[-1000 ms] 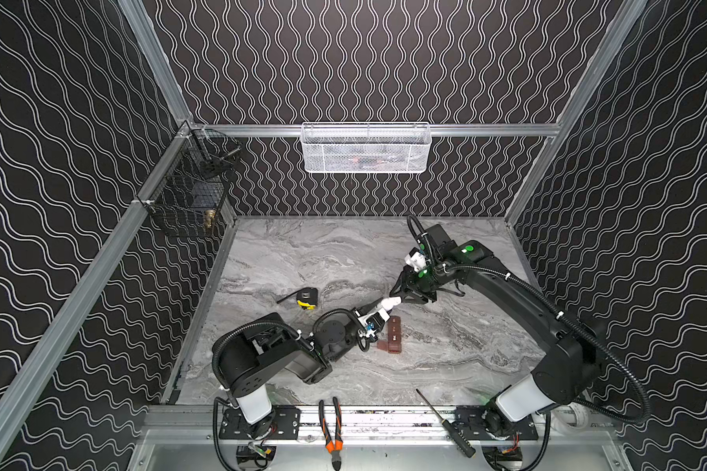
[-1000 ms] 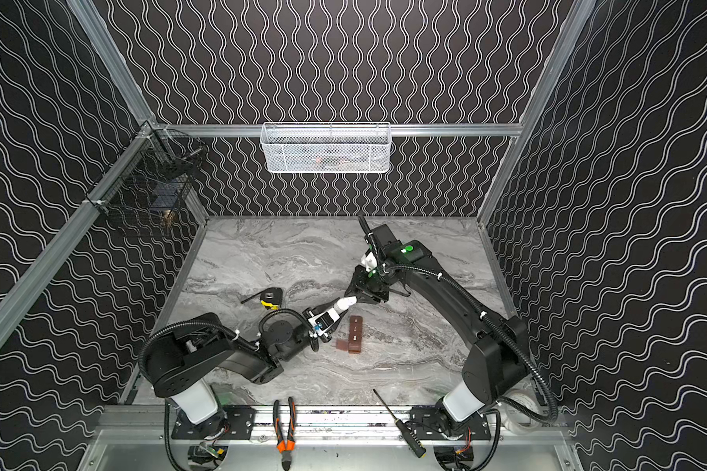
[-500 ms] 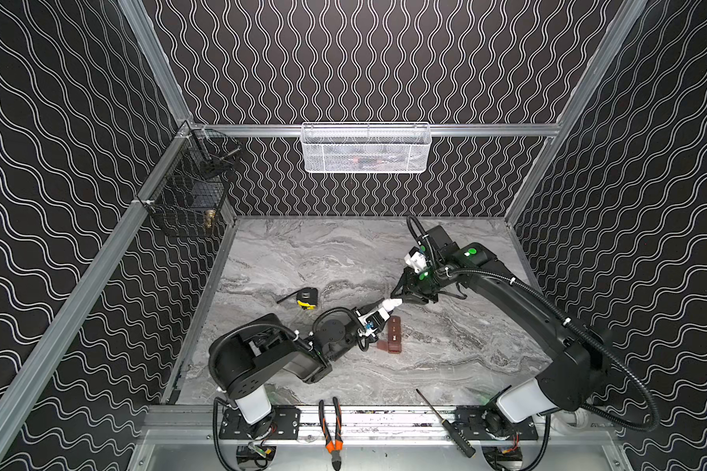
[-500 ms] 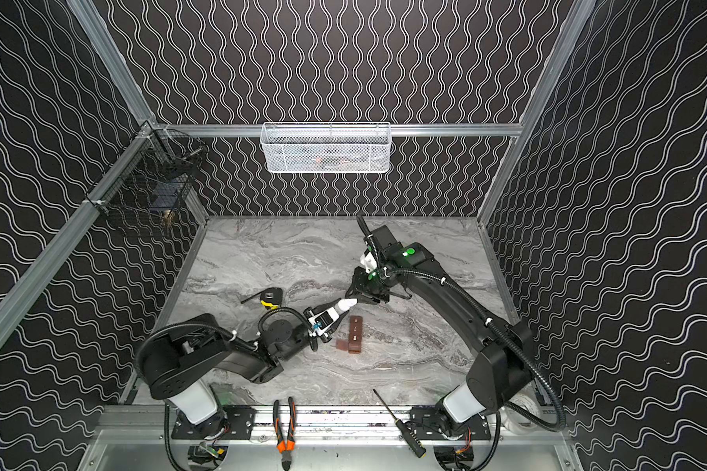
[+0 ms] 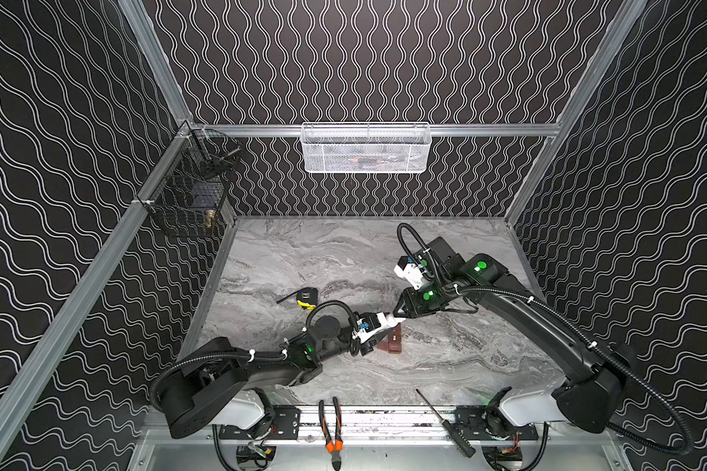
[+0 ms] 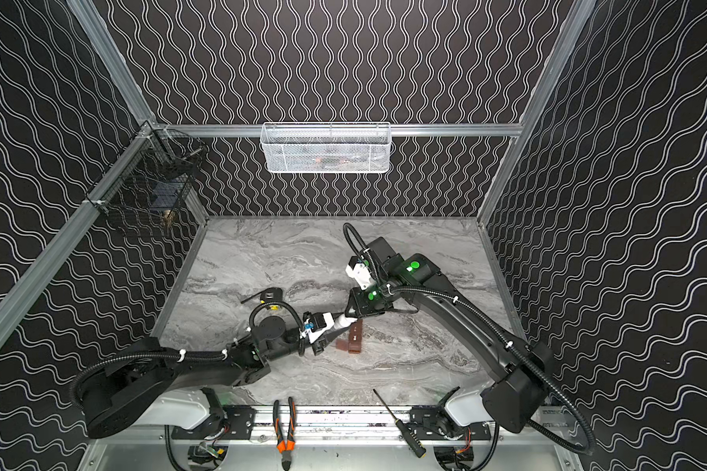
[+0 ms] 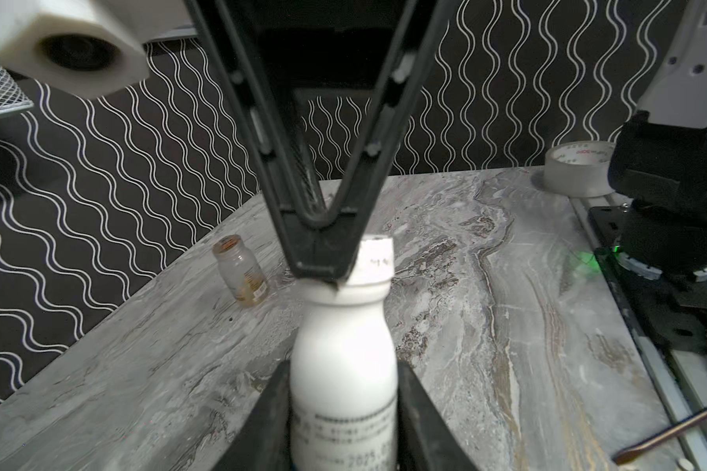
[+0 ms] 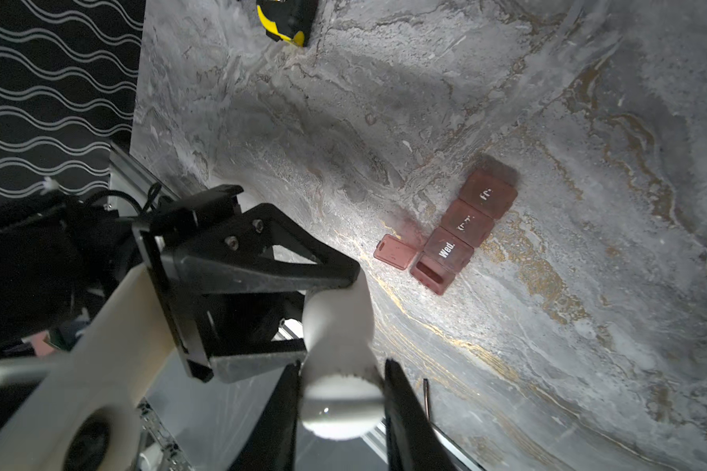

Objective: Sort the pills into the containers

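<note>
In both top views I am working low over the marbled table (image 5: 343, 253), my two arms meeting near its middle. My left gripper (image 5: 378, 326) is reaching in with its forearm lying almost flat. My right gripper (image 5: 401, 315) is angling down from the far right to meet it. The containers (image 5: 393, 343) are lying on the table just beside that meeting point, on its near side.

In the left wrist view my left jaws are pinching the body of a white bottle (image 7: 343, 359), and my right jaws are narrowing to a V on its cap (image 7: 378, 261).

In the right wrist view my right fingers (image 8: 401, 407) are pressing on both sides of the cap. The containers are showing their end compartment (image 8: 431, 277) open, its lid (image 8: 396, 253) flipped out flat, with nothing that I can see inside. The other three are shut. I am judging the job barely begun: the bottle is not yet opened, and all the sorting is lying ahead.
</note>
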Tool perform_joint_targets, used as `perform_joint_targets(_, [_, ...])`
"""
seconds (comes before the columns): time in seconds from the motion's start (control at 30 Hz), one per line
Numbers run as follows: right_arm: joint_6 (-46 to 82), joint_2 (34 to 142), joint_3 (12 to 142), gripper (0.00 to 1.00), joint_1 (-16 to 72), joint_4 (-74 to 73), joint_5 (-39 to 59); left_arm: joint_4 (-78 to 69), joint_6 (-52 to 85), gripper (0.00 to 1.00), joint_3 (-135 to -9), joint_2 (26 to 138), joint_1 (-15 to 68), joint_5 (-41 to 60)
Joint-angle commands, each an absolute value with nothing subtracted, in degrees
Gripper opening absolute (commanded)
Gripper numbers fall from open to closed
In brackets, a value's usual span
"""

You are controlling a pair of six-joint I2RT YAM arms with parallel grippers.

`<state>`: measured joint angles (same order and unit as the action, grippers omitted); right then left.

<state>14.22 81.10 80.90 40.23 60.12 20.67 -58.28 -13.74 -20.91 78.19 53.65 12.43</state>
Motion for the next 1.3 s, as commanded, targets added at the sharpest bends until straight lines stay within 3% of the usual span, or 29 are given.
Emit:
perform_joint_targets(0.0, [8.41, 80.87, 80.98, 0.30, 40.75, 61.31, 20.39, -62.34, -13.86, 0.00, -21.27, 77.51, 53.69, 16.26])
perform_joint_targets(0.4, [9.80, 81.50, 85.08, 0.58, 40.78, 62.56, 21.50, -63.98, -14.62, 0.00, -20.59, 79.09, 53.70, 14.50])
perform_joint_targets(0.67, [16.29, 80.47, 88.31, 0.82, 40.76, 62.22, 14.88, -74.95, -13.14, 0.00, -18.65, 83.48, 53.61, 6.92])
perform_joint_targets(0.87, [27.20, 78.95, 87.89, 0.82, 38.46, 57.00, 12.17, -88.78, -13.94, 0.00, -18.00, 91.53, 53.61, -3.95])
perform_joint_targets(1.17, [39.27, 85.27, 90.42, 0.67, 36.74, 55.56, 15.87, -88.82, -25.85, 0.00, -23.33, 97.25, 54.05, -12.77])
perform_joint_targets(1.27, [41.07, 87.29, 91.04, 0.67, 36.78, 55.94, 17.37, -88.77, -27.48, 0.00, -24.47, 98.37, 54.05, -13.42])
